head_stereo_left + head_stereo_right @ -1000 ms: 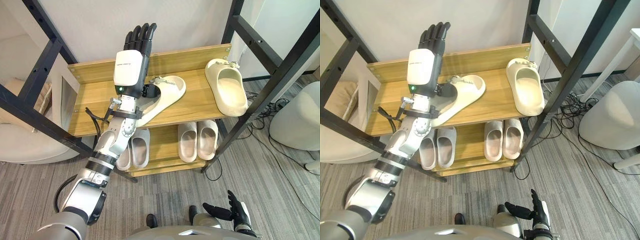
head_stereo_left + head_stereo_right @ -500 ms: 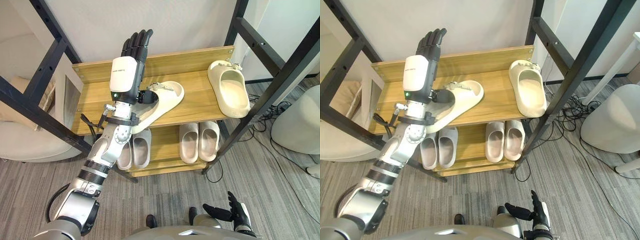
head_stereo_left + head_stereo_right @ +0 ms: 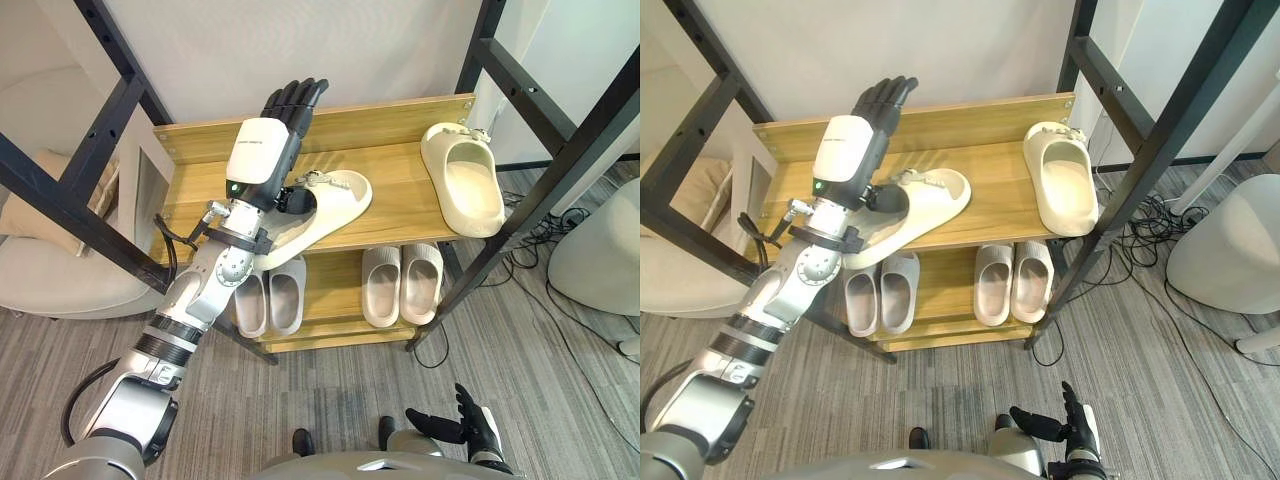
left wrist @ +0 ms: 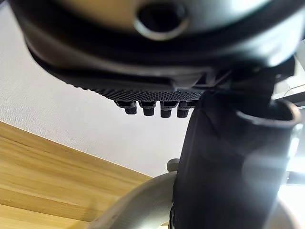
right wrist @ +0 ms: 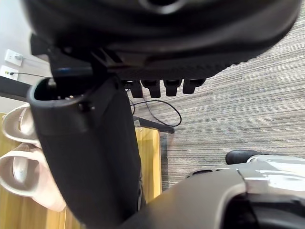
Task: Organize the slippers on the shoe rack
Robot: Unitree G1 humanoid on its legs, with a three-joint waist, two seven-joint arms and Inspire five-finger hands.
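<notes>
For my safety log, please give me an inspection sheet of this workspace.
Surface: wooden shoe rack, two shelves, black frame.
Job's things: top shelf, askew cream slipper, heel over the front edge; second cream slipper at the right end. Lower shelf, grey pair and beige pair.
Clutter: nothing seen.
Hands: left hand open over the askew slipper; right hand open, low near the floor.
Cables: black cables on the floor right of the rack.
Surroundings: grey carpet, white wall, pale seat right, cream cushion left.
</notes>
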